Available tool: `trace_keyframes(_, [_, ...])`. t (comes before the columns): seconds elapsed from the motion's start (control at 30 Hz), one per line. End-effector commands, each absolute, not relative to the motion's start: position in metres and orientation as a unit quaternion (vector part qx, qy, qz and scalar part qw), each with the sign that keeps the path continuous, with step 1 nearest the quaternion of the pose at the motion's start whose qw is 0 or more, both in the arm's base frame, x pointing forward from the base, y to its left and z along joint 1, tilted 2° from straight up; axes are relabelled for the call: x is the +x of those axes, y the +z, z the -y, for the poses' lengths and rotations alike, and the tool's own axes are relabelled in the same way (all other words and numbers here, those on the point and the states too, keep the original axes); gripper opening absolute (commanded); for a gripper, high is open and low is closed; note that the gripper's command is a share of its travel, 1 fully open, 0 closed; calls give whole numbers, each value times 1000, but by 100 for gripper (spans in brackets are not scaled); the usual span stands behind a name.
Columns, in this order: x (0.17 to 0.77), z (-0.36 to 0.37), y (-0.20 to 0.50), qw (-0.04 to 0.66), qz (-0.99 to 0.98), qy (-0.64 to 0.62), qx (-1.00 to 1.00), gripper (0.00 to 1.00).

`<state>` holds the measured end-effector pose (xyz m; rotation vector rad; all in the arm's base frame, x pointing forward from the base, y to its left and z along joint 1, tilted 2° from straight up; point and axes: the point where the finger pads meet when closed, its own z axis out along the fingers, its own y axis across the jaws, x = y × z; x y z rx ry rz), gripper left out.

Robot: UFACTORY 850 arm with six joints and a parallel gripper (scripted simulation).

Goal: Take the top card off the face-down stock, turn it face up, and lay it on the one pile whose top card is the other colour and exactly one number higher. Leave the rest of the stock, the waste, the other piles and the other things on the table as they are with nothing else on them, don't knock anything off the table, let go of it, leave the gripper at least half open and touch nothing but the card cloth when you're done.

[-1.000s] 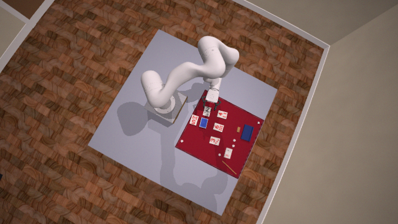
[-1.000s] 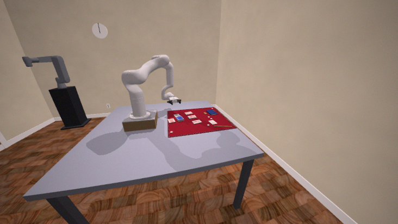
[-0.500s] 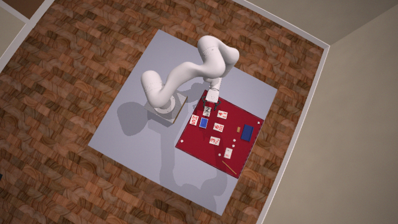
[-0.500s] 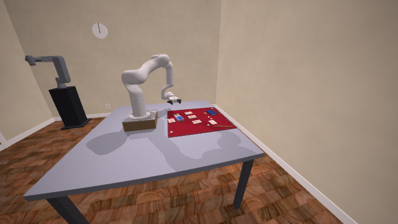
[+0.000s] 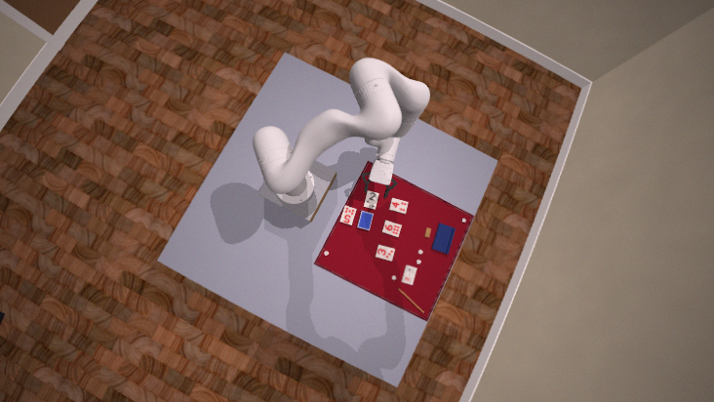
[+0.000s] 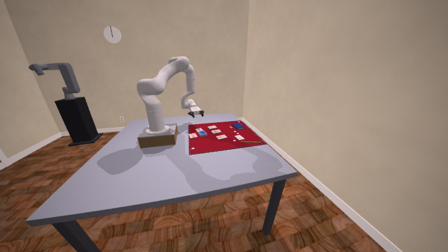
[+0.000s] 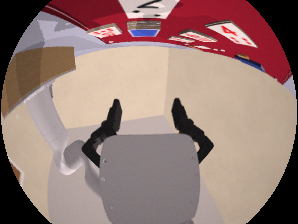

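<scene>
- Stock of cards, blue back up (image 5: 365, 221) (image 6: 202, 133) (image 7: 144, 33), is lying on the red cloth (image 5: 349, 247) (image 6: 210, 145) (image 7: 192, 15), between the black two (image 5: 371, 199) (image 6: 199, 129) (image 7: 156, 7) and the bare part of the cloth nearer the camera in the exterior view.
- The black two is showing its face close beside the stock; whether they are touching, I cannot tell.
- The gripper (image 5: 376, 194) (image 6: 197, 115) (image 7: 146, 104) is standing wide open, holding nothing, and is hovering above the cloth near the black two and the red four (image 5: 398, 205) (image 6: 212, 126) (image 7: 232, 34).
- The red five (image 5: 348, 215) (image 6: 193, 136) is lying face up on the stock's other side, toward the arm's base.
- The red four, the red six (image 5: 392, 228) (image 6: 216, 131) and the red three (image 5: 384, 252) (image 6: 221, 136) are forming a spaced row; the three's top is showing no black card.
- Farther out, a pale card with a blurred red mark (image 5: 409, 274) (image 6: 239, 137) is resting near a thin stick (image 5: 411, 301) (image 6: 250, 142).
- A dark blue box (image 5: 443, 238) (image 6: 238, 126) is sitting by the cloth's far edge, with a small tan block (image 5: 427, 232) (image 6: 231, 127) just beside it.
</scene>
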<state>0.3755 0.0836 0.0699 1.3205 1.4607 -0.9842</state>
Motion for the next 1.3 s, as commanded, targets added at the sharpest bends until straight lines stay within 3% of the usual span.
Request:
trace_keyframes(0.0, [376, -84, 70, 427, -611, -374, 552, 100])
trace_keyframes(0.2, [376, -84, 70, 390, -635, -341, 573, 100])
trace_keyframes(0.7, [376, -84, 70, 213, -714, -182, 642, 100])
trace_keyframes(0.8, [376, -84, 70, 211, -715, -180, 642, 100])
trace_keyframes(0.97, [376, -84, 70, 136, -733, -113, 657, 100])
trace_keyframes(1.27, [374, -85, 70, 62, -742, -52, 665, 100])
